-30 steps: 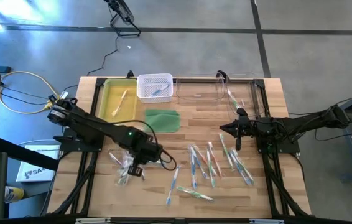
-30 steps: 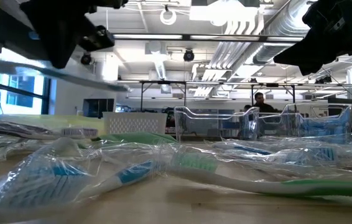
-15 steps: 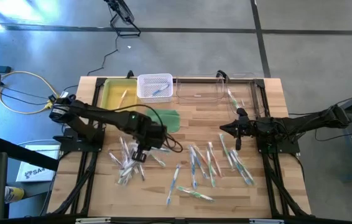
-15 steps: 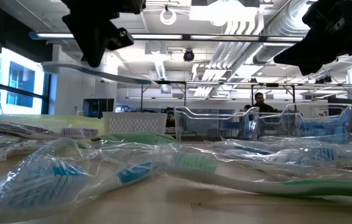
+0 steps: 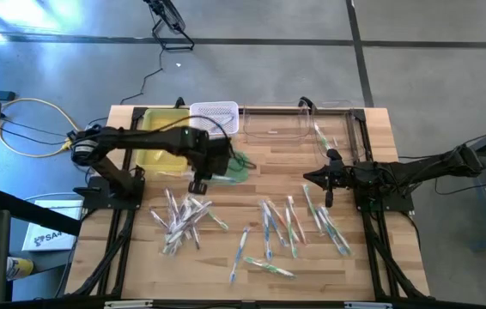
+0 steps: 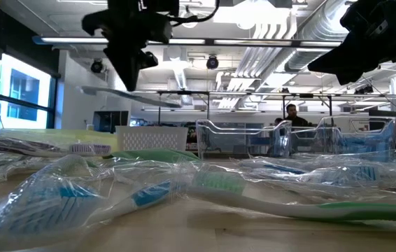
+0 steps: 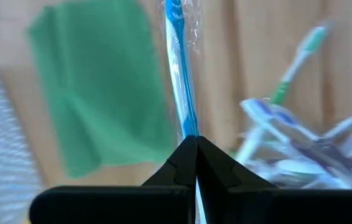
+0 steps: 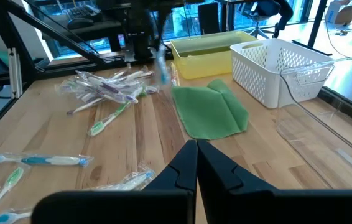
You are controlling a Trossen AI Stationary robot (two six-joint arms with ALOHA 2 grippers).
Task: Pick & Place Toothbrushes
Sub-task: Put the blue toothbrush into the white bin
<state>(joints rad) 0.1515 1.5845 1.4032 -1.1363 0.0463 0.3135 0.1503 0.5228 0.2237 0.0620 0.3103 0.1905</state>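
While your left gripper (image 5: 198, 184) hangs above the wooden table (image 5: 226, 283) at the near edge of the green pad (image 5: 236, 165), its fingers are pressed together on a blue toothbrush (image 7: 180, 81) in a clear wrapper, which juts out past the fingertips and, in the low view, shows as a thin level strip (image 6: 131, 94) under the dark gripper (image 6: 131, 70). You can see the yellow tray (image 5: 151, 136) and the white basket (image 5: 215, 118) just beyond it at the far left of the table, with a clear bin (image 5: 299, 124) to their right.

Your right gripper (image 5: 326, 200) waits over the right half of the table, fingers closed on nothing, as the right wrist view shows (image 8: 196, 149).

Most of the toothbrushes remain on the wood: one wrapped cluster (image 5: 181, 219) lies at the left, just nearer than the left gripper, and a looser scatter (image 5: 290, 225) spreads across the middle and right. At table height, wrapped brushes with blue and green handles (image 6: 149, 192) fill the foreground.

A person (image 6: 292, 115) stands in the room beyond the table.
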